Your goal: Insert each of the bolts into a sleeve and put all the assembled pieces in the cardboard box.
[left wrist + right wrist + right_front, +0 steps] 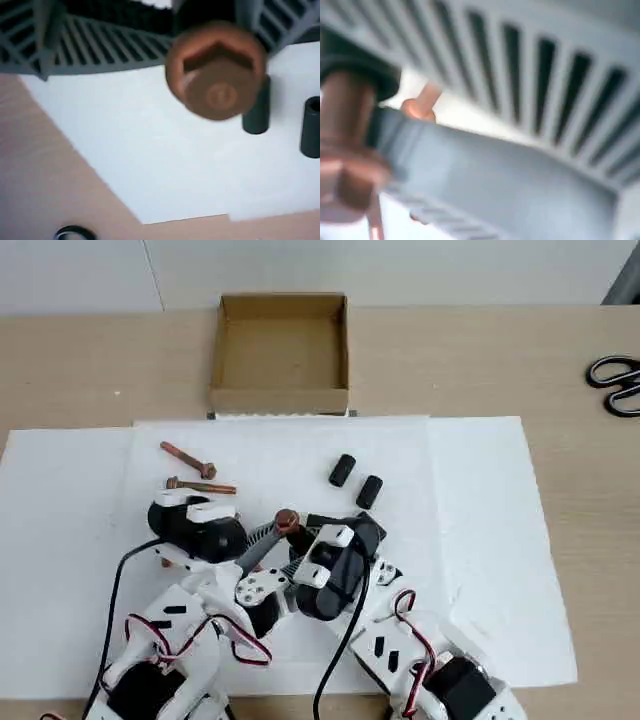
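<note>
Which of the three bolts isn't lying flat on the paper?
The held bolt, raised up between the two arms. The far bolt and the near bolt both lie flat on the white paper.

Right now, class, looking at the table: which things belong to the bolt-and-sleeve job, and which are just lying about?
Belongs to the job: cardboard box; upper loose bolt; lower loose bolt; held bolt; sleeve nearer the box; sleeve beside it.
Just lying about: scissors; white paper sheet under the work.
</note>
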Motion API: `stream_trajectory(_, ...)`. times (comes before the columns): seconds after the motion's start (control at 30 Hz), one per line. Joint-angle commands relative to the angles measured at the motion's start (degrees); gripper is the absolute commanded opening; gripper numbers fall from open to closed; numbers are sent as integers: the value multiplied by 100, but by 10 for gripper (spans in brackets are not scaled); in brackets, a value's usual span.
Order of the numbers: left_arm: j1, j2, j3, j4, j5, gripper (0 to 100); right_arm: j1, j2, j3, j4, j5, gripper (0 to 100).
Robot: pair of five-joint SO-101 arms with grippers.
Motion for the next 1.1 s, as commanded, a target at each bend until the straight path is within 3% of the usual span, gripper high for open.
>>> stream_trajectory(0.0, -360, 26, -101, 44, -466, 233, 57, -13, -316, -277, 62, 2)
stream_trajectory(0.3, -651, 53, -673, 431, -659, 233, 66, -31, -185, -286, 62, 2)
stream_trajectory(0.5, -651, 35, -1226, 721, -651, 227, 549, -57, -62, -295, 26, 2)
stream_trajectory(0.57, -651, 35, -1385, 695, -659, 182, 593, -57, -62, -295, 18, 2)
stream_trajectory(0.7, -695, 26, -1516, 651, -668, 0, 646, -22, -44, -286, 18, 2)
stream_trajectory(0.93, -2356, 26, -1297, 615, -677, 7, 1253, -4, 88, -277, -62, 2)
stream_trajectory(1.07, -3349, 26, -347, 615, -1108, 7, 1771, 101, 141, 180, -853, 2)
